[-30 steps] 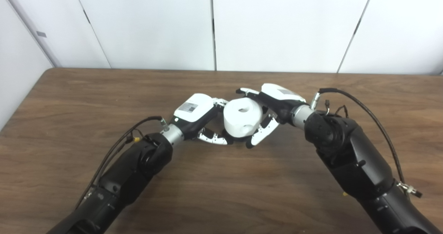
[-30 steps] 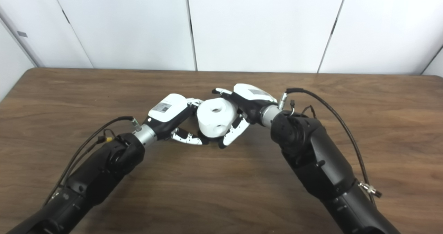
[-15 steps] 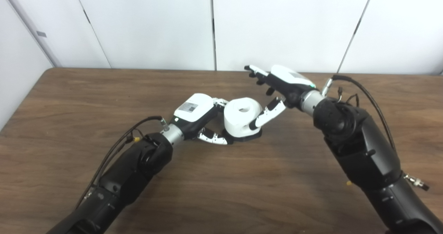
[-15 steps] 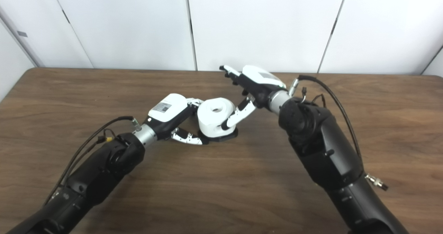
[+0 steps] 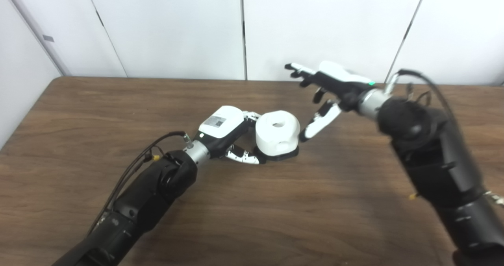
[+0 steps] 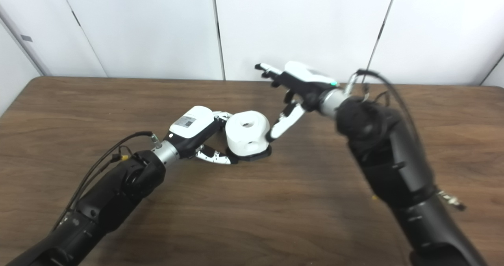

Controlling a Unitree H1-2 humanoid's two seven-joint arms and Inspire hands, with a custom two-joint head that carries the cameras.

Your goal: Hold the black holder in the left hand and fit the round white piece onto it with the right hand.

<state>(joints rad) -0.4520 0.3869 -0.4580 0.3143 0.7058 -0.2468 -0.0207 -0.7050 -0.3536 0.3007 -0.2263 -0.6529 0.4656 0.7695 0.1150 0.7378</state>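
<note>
The round white piece (image 5: 277, 132) sits on the black holder (image 5: 284, 154), whose dark base shows under it on the wooden table (image 5: 252, 218). My left hand (image 5: 226, 134) is at the holder's left side, its fingers wrapped around the base, shut on it. My right hand (image 5: 328, 91) hovers up and to the right of the white piece, fingers spread open and holding nothing; its thumb tip hangs just right of the piece, apart from it.
White wall panels (image 5: 244, 30) stand behind the table's far edge. Cables loop off both forearms, one at the left (image 5: 134, 163) and one at the right (image 5: 409, 77).
My right hand let go of the white piece and lifted away up and to the right. The piece stays seated on the holder. My left hand has not moved.
</note>
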